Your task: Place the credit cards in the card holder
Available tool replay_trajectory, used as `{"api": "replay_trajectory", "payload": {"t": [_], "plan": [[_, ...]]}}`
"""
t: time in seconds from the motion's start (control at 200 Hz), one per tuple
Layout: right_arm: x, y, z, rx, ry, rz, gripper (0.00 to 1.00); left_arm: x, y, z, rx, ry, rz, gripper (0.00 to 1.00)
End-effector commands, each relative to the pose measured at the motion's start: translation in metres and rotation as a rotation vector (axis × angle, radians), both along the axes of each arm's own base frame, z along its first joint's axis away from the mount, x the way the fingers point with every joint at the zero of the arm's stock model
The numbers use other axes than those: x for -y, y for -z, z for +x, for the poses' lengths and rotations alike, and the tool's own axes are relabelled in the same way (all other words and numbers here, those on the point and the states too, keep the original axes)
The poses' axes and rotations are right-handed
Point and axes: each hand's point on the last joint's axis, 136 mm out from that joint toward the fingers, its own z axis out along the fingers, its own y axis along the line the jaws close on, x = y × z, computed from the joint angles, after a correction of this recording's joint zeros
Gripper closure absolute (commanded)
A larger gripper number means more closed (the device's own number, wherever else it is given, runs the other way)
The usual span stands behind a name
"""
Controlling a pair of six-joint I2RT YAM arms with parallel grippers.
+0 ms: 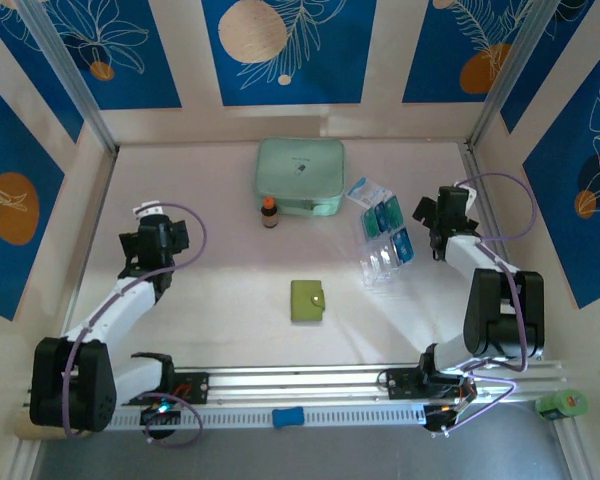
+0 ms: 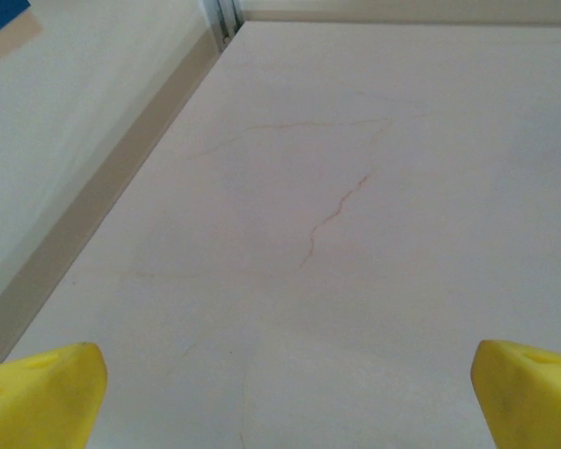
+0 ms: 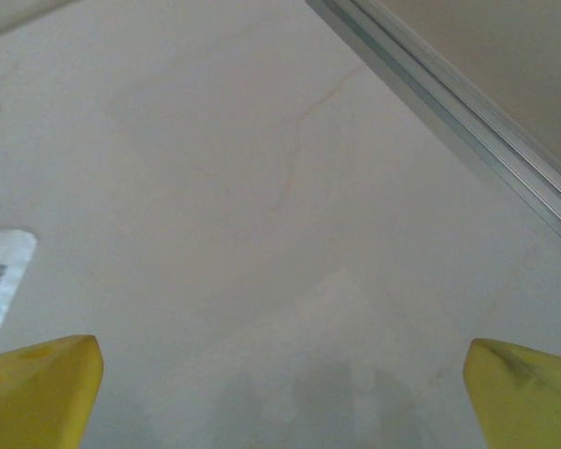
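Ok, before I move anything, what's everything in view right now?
card holder: one, olive-green, table centre
credit cards: at least two, blue-teal, right of centre
zip case: one, mint-green, far centre
bottle: one, brown, orange cap, at case's near edge
packet: one, clear with blue print, right of case
blue piece: one, on near rail
green roll: one, near right corner
left fingers: two, yellow, open, left side
right fingers: two, yellow, open, right side

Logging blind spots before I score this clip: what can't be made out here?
Card holder, top view: closed, its cover hides the pockets.
Credit cards, top view: too small to count or read.
Printed packet, right wrist view: cut off by the left edge.
Bottle, top view: label too small.
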Motion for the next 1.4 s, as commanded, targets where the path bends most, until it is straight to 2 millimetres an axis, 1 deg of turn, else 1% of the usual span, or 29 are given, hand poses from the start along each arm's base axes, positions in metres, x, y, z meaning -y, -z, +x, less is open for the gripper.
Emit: {"api": "replay_trajectory", "payload": {"t": [0.0,0.055,0.18,0.355,0.46,0.68,0.855,1.0,1.065,1.14,1.395], "plan": [[-0.006,-0.008,-0.002,0.029,-0.029,-0.015,0.01,-0.001,0.003,0.000,0.011,0.019,0.005,0.00],[-0.010,-0.003,-0.006,0.033,-0.041,-0.015,0.01,0.000,0.005,-0.001,0.011,0.026,0.009,0.00],[-0.028,0.003,-0.004,0.101,-0.129,-0.010,0.01,0.003,0.006,0.002,0.023,0.051,0.010,0.00],[-0.051,0.006,0.001,0.154,-0.238,-0.042,0.01,0.017,0.013,0.012,0.040,0.123,-0.033,0.00],[-0.059,0.007,0.002,0.158,-0.274,-0.064,0.01,0.024,0.015,0.017,0.066,0.160,-0.041,0.00],[-0.059,0.009,0.005,0.162,-0.265,-0.065,0.01,0.029,0.023,0.024,0.104,0.210,-0.009,0.00],[-0.063,0.012,0.008,0.171,-0.287,-0.058,0.01,0.035,0.022,0.030,0.145,0.247,-0.003,0.00],[-0.075,0.013,0.011,0.186,-0.354,-0.063,0.01,0.042,0.026,0.036,0.159,0.290,-0.003,0.00],[-0.082,0.013,0.009,0.204,-0.396,-0.068,0.01,0.045,0.030,0.036,0.163,0.310,-0.003,0.00],[-0.088,0.012,0.007,0.227,-0.430,-0.071,0.01,0.048,0.030,0.037,0.194,0.327,0.000,0.00],[-0.095,0.012,0.002,0.265,-0.475,-0.070,0.01,0.062,0.046,0.041,0.217,0.407,-0.007,0.00]]}}
